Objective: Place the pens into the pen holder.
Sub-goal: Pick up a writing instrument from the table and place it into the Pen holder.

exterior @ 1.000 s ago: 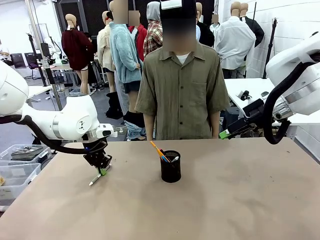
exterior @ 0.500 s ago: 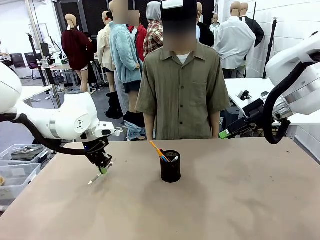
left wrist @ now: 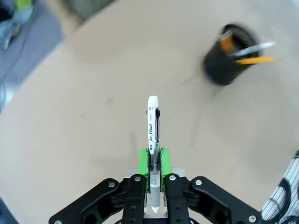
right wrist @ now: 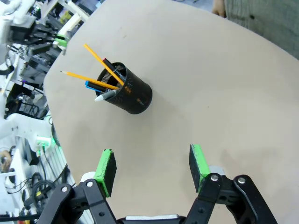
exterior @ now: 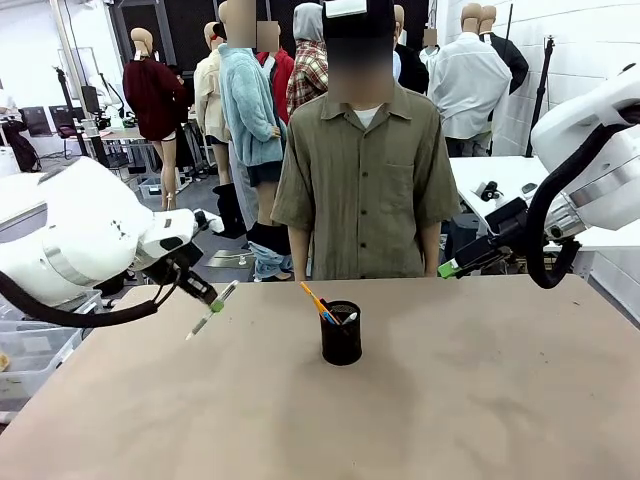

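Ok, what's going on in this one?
The left gripper is shut on a white-silver stick pen, holding it in the air above the brown table, left of the black wire-mesh pen holder. The holder has several pens in it. The right gripper hangs open and empty. A person stands at the far side.

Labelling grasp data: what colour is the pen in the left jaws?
White pen with black print, clearest in the left wrist view.

- One white pen point(left wrist: 153, 135) clamped in a gripper point(left wrist: 153, 161).
- One black mesh pen holder point(right wrist: 129, 92).
- Two orange pencils point(right wrist: 103, 64) in it, plus a blue pen point(right wrist: 96, 86) and a white-tipped pen point(right wrist: 106, 95).
- Two grippers, the other one point(right wrist: 152, 167) empty.
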Available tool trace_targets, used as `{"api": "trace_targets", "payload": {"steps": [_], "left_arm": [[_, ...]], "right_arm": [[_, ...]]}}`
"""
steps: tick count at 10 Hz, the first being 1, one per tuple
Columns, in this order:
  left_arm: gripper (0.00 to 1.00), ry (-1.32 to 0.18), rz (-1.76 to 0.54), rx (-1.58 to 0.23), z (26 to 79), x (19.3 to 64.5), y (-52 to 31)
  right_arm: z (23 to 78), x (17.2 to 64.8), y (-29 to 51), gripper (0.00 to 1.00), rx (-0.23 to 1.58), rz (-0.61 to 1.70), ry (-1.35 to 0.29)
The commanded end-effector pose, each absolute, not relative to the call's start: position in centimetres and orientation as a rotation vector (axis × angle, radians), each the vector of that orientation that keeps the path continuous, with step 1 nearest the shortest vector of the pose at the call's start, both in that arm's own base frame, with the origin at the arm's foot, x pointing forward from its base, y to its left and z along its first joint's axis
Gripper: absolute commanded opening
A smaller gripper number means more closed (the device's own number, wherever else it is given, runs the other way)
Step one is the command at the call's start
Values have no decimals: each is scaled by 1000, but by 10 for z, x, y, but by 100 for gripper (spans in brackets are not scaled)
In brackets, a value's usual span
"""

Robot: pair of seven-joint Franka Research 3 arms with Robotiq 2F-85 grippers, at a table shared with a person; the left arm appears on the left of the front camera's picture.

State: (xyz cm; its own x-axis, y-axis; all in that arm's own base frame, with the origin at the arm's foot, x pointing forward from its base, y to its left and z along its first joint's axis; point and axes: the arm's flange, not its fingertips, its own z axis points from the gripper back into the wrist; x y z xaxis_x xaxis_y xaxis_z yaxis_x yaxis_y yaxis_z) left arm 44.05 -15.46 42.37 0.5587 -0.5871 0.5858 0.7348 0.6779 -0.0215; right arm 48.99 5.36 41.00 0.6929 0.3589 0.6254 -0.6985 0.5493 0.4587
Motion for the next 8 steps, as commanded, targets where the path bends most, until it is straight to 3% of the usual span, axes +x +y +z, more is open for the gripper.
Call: {"api": "trace_targets", "payload": {"steps": [1,8], "left_arm": [[0,-741,-971,-529,406,434,-132],[0,-1173,-1076,-890,438,470,-187]], "right_arm": [[408,492,55,78,778,668,-523],[408,492,55,78,778,668,-523]]}}
